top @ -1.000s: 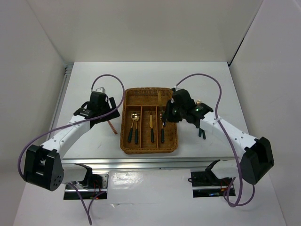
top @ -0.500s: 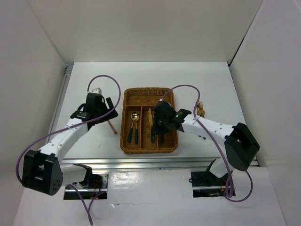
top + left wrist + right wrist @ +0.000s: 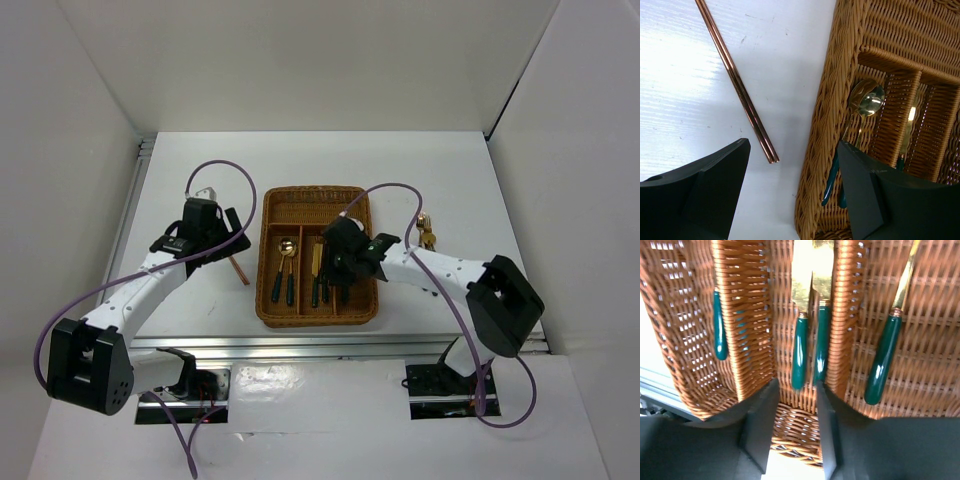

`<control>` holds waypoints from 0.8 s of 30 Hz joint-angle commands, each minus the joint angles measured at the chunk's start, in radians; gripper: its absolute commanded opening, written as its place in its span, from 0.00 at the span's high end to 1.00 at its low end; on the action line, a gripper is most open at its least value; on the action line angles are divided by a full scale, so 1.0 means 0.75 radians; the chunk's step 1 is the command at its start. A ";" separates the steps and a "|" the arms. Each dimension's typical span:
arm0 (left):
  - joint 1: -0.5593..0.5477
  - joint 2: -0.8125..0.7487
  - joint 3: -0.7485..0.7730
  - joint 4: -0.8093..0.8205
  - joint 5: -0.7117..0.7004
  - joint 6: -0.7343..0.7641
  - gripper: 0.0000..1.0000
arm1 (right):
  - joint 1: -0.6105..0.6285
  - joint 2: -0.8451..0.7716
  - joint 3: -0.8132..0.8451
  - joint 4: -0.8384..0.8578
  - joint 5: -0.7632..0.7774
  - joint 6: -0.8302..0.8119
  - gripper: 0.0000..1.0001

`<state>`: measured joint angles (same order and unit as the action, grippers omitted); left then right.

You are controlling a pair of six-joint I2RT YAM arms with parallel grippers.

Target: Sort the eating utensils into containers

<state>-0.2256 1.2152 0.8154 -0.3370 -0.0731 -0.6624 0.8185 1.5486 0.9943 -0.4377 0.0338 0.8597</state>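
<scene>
The brown wicker tray [image 3: 272, 300] lies between the arms. Its left slot holds two spoons [image 3: 286, 248], also visible from the left wrist [image 3: 867, 100]. In the middle slot two knives [image 3: 800, 357] lie side by side, and the right slot holds one more green-handled utensil [image 3: 883, 360]. My right gripper [image 3: 336, 268] hovers low over the middle slot, jaws a little apart just behind the knife handles, gripping nothing [image 3: 796, 390]. A pair of copper chopsticks [image 3: 737, 85] [image 3: 240, 268] lies on the table left of the tray. My left gripper [image 3: 794, 145] stands open above the table left of the tray.
More gold-headed utensils [image 3: 425, 232] lie on the table right of the tray, partly hidden under the right arm. The tray's crosswise slot [image 3: 310, 205] is at its far end. White walls close in the table on three sides.
My right arm swung left from the tray's right side to over the middle slot. The knife it carried now lies beside the other one, and its jaws have parted. Left arm barely moved.
</scene>
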 commanded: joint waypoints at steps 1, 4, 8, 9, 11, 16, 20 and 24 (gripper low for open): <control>0.006 -0.033 -0.003 0.030 0.001 -0.021 0.15 | 0.009 -0.003 0.063 0.048 0.043 -0.019 0.54; 0.006 -0.033 -0.003 0.030 0.001 -0.021 0.15 | 0.009 -0.030 0.096 0.028 0.084 -0.050 0.43; 0.006 -0.033 -0.003 0.042 0.014 -0.009 0.15 | 0.009 -0.103 0.186 -0.054 0.214 -0.117 0.22; 0.006 -0.033 -0.003 0.042 0.014 -0.009 0.15 | -0.009 -0.118 0.216 -0.087 0.251 -0.132 0.20; 0.006 -0.033 -0.003 0.055 0.014 -0.009 0.14 | -0.042 -0.179 0.216 -0.099 0.347 -0.183 0.15; 0.006 -0.033 -0.015 0.067 0.038 0.004 0.09 | -0.342 -0.297 0.145 -0.112 0.346 -0.269 0.00; 0.006 -0.033 -0.030 0.081 0.038 0.004 0.03 | -0.582 -0.339 0.049 -0.112 0.301 -0.348 0.00; 0.006 -0.033 -0.030 0.081 0.038 0.016 0.00 | -0.756 -0.286 -0.057 -0.124 0.286 -0.393 0.00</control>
<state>-0.2256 1.2137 0.7986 -0.3122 -0.0563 -0.6582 0.3054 1.3155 1.0077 -0.4942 0.2493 0.6212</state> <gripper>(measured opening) 0.997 0.997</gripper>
